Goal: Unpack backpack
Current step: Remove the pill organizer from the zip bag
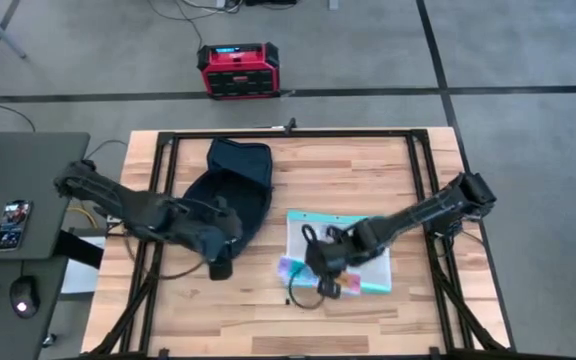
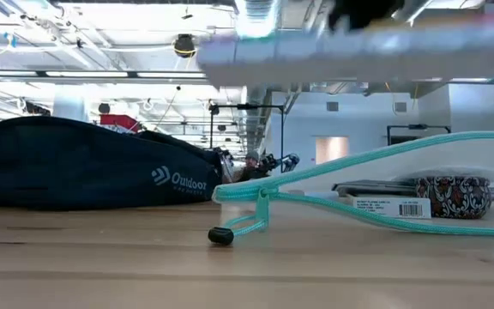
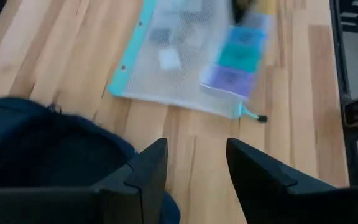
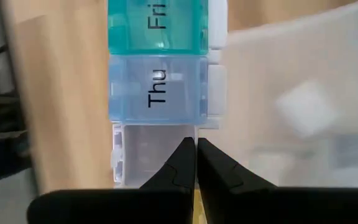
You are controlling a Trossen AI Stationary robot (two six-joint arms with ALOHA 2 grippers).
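The dark navy backpack [image 1: 230, 185] lies flat on the table's left half, its logo side [image 2: 178, 178] showing in the low view. My left gripper [image 3: 194, 168] is open at the backpack's near end [image 3: 42, 149], with bare wood between its fingers. To the right lies a clear mesh pouch with a teal edge [image 1: 343, 250], its cord end [image 2: 221, 234] on the wood. A pill organiser [image 4: 157, 81] marked Thu and Fri is held over the pouch's near left edge. My right gripper [image 4: 196, 155] is shut over the organiser's clear compartment. My right gripper points its shut fingertips [image 4: 185, 158] down at the edge of the pill organiser's clear middle compartment [image 4: 151, 152], above the pouch. The organiser is held above the table by my right gripper.
Inside the pouch lie a patterned case [image 2: 453, 196] and a flat dark item with a barcode label [image 2: 384, 204]. Black frame rails [image 1: 423, 180] run along the table's sides. A red-black box [image 1: 238, 70] stands on the floor beyond. A desk holding a phone [image 1: 13, 225] stands at the left.
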